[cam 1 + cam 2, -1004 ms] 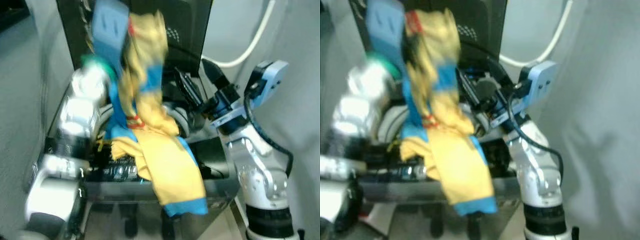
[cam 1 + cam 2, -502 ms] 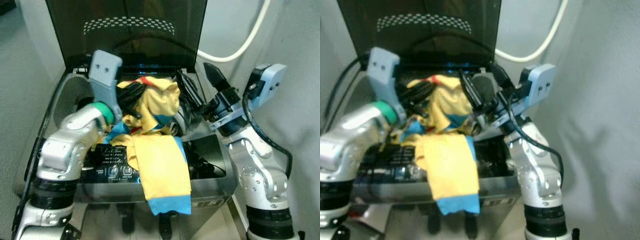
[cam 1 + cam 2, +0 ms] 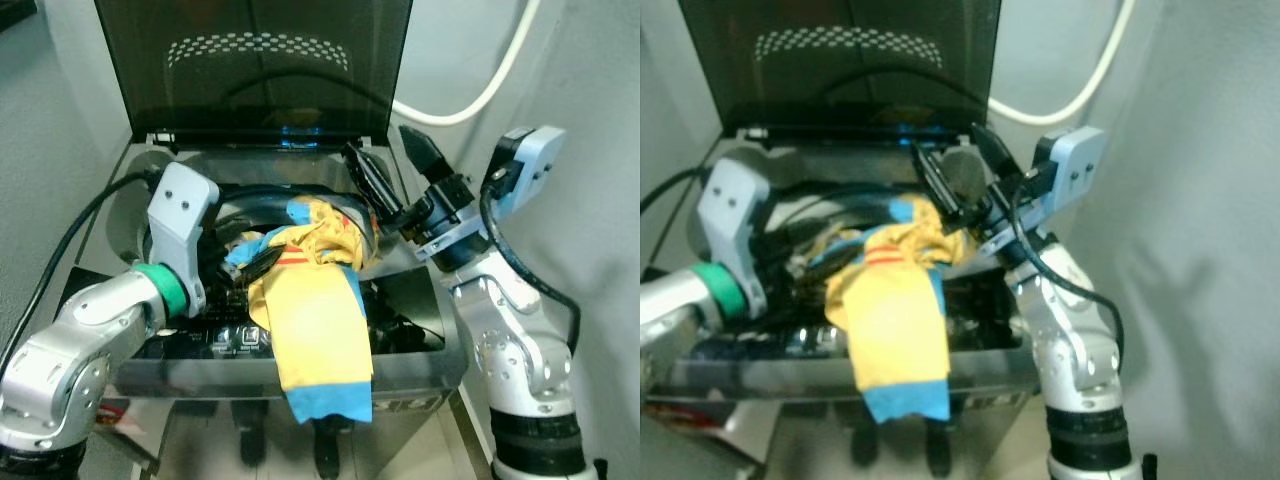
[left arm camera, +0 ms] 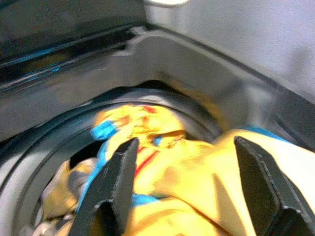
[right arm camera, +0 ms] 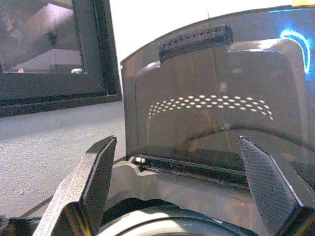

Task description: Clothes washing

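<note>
Silver-armed, the left tool [image 3: 250,262] sits over the washer [image 3: 420,365] drum's left side, fingers spread wide, touching the yellow-and-blue garment [image 3: 310,330]. That garment lies half in the drum, its near end draped over the front edge. Right tool [image 3: 385,175], fingers wide apart, hovers at the drum's far right before the raised lid [image 3: 250,60].

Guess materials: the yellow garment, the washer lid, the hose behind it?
Yellow garment: soft woven or knit fabric, matte; it folds and drapes limp over the washer's front edge. Washer lid: likely smoked translucent plastic or glass, glossy, with reflections and a dotted print. Hose: probably smooth rubber or plastic, off-white, bending in a curve.
</note>
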You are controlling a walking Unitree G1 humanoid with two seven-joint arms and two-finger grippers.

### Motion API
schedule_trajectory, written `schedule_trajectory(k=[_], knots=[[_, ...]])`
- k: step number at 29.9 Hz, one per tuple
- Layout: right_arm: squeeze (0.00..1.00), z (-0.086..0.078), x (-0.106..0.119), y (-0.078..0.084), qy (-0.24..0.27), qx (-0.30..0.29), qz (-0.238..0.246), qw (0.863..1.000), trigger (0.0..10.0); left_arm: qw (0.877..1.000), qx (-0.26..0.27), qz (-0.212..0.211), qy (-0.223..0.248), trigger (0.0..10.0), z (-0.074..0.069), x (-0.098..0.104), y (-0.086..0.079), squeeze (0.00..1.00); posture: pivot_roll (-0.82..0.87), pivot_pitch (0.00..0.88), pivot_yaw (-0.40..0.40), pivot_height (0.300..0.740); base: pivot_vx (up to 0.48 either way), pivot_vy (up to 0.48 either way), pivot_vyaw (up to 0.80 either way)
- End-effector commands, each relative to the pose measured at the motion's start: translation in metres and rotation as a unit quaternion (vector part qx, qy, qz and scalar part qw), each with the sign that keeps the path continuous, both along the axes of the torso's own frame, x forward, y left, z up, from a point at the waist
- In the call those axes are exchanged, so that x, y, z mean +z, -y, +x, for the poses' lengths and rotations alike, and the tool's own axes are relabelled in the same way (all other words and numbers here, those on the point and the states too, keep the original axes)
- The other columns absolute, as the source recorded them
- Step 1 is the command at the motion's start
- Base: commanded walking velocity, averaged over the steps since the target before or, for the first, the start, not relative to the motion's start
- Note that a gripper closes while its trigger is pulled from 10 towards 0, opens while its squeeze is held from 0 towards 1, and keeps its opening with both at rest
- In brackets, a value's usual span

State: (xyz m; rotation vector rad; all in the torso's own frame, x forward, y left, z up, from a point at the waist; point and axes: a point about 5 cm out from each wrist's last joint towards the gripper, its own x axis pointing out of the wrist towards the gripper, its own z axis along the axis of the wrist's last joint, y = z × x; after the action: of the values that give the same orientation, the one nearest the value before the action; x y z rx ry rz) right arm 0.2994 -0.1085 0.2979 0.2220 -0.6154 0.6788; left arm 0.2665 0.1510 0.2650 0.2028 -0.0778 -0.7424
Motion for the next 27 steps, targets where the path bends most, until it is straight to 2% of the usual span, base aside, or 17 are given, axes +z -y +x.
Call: schedule_trajectory(k=[1,2,3,4,5,7,10,14,21,23,24,26,27], knots=[[0.0,0.002,-0.002,-0.002,-0.005,0.008,0.0,1.0,10.0,0.997,-0.062,0.035,0.008,10.0,-0.019,0.0,0.001,0.0,0.11,0.103,0.008,0.74,0.0,0.0,0.0],[0.0,0.002,-0.002,-0.002,-0.005,0.008,0.0,1.0,10.0,0.997,-0.062,0.035,0.008,10.0,-0.019,0.0,0.001,0.0,0.11,0.103,0.008,0.74,0.0,0.0,0.0],[0.0,0.002,-0.002,-0.003,-0.005,0.01,-0.001,1.0,10.0,0.995,-0.086,0.052,0.004,10.0,-0.027,-0.002,0.001,0.0,0.11,0.102,0.008,0.74,0.0,0.0,0.0],[0.0,0.002,-0.002,-0.003,-0.005,0.01,-0.001,1.0,10.0,0.995,-0.086,0.052,0.004,10.0,-0.027,-0.002,0.001,0.0,0.11,0.102,0.008,0.74,0.0,0.0,0.0],[0.0,0.003,-0.002,-0.003,-0.005,0.012,-0.001,1.0,10.0,0.992,-0.108,0.068,-0.007,10.0,-0.035,-0.005,0.0,0.0,0.12,0.1,0.007,0.74,0.0,0.0,0.0],[0.0,0.003,-0.002,-0.004,-0.006,0.014,-0.001,1.0,10.0,0.989,-0.12,0.081,-0.019,10.0,-0.041,-0.008,-0.002,0.0,0.12,0.099,0.007,0.74,0.0,0.0,0.0],[0.0,0.004,-0.002,-0.006,-0.006,0.017,0.001,1.0,10.0,0.987,-0.126,0.096,-0.042,10.0,-0.044,-0.018,-0.008,0.0,0.13,0.096,0.005,0.74,0.0,0.0,0.0],[0.0,0.005,-0.002,-0.007,-0.006,0.019,0.002,1.0,10.0,0.987,-0.127,0.093,-0.045,10.0,-0.038,-0.023,-0.008,0.0,0.13,0.095,0.003,0.74,0.0,0.0,0.0],[0.0,0.005,-0.002,-0.01,-0.004,0.021,0.003,1.0,10.0,0.982,-0.154,0.096,-0.044,10.0,-0.014,-0.035,-0.001,0.0,0.1,0.089,0.008,0.74,0.0,0.0,0.0],[0.0,0.005,-0.002,-0.01,-0.004,0.021,0.003,1.0,10.0,0.982,-0.154,0.096,-0.044,10.0,-0.014,-0.035,-0.001,0.0,0.1,0.089,0.008,0.74,0.0,0.0,0.0],[0.0,0.004,-0.002,-0.009,-0.003,0.02,0.003,1.0,10.0,0.981,-0.162,0.095,-0.05,8.1,-0.009,-0.039,-0.002,0.0,0.09,0.087,0.012,0.74,0.0,0.0,0.0],[0.0,0.003,-0.002,-0.009,-0.003,0.019,0.002,1.0,10.0,0.98,-0.166,0.095,-0.053,8.1,-0.008,-0.04,-0.003,0.0,0.09,0.087,0.012,0.74,0.0,0.0,0.0],[0.0,0.003,-0.002,-0.008,-0.002,0.018,0.003,1.0,10.0,0.979,-0.171,0.093,-0.057,4.2,-0.008,-0.042,-0.003,0.0,0.09,0.086,0.015,0.74,0.0,0.0,0.0]])
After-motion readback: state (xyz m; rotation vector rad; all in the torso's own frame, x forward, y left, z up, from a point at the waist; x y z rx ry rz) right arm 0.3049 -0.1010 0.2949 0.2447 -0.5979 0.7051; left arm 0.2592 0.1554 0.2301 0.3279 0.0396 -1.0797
